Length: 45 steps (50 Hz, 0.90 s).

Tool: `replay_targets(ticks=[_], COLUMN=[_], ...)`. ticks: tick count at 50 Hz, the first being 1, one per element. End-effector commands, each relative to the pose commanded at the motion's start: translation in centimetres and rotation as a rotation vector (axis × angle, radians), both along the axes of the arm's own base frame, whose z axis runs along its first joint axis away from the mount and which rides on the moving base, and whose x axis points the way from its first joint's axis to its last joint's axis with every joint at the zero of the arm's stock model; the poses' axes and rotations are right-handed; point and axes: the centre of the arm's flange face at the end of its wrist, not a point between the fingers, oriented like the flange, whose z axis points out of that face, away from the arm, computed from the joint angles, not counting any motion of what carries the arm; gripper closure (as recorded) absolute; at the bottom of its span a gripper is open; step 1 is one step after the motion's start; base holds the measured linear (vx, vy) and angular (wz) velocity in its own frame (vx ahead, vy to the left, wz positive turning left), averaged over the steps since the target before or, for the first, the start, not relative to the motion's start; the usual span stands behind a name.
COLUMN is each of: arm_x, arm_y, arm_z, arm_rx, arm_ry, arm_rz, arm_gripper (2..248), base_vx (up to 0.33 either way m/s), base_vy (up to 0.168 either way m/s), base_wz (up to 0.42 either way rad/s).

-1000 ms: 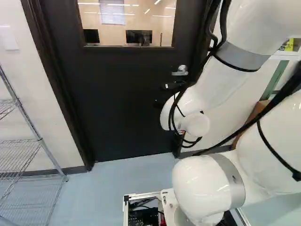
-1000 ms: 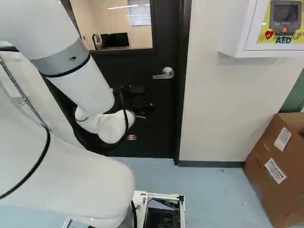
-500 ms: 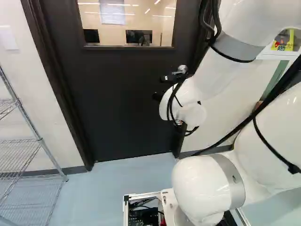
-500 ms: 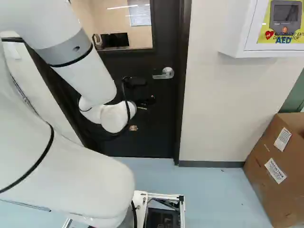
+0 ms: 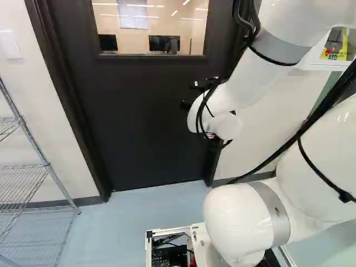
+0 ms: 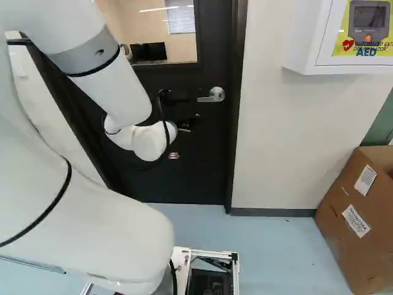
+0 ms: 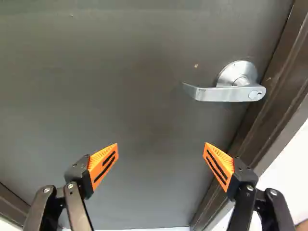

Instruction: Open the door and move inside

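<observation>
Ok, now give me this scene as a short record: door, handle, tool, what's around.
Door: dark, with a window, closed
Handle: silver lever, level, near the door frame
Tool: open, facing the door
Handle in grip: no, beyond the fingers, towards the frame
Left of door: wire shelf
Right of door: white wall cabinet, cardboard box
</observation>
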Motion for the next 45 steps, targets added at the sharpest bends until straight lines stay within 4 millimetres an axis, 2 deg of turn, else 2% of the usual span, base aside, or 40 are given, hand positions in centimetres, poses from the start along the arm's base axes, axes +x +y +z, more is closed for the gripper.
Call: replay_targets(ticks=[45], arm_x=[2.0], arm_y=[0.0], arm_z=[4.6], arm_rx=[-0.001], arm_ry=[-0.11], arm_rz=[0.0], arm_gripper=[3], base_vx=[0.0], base_vy=[0.0], base_wz=[0.0])
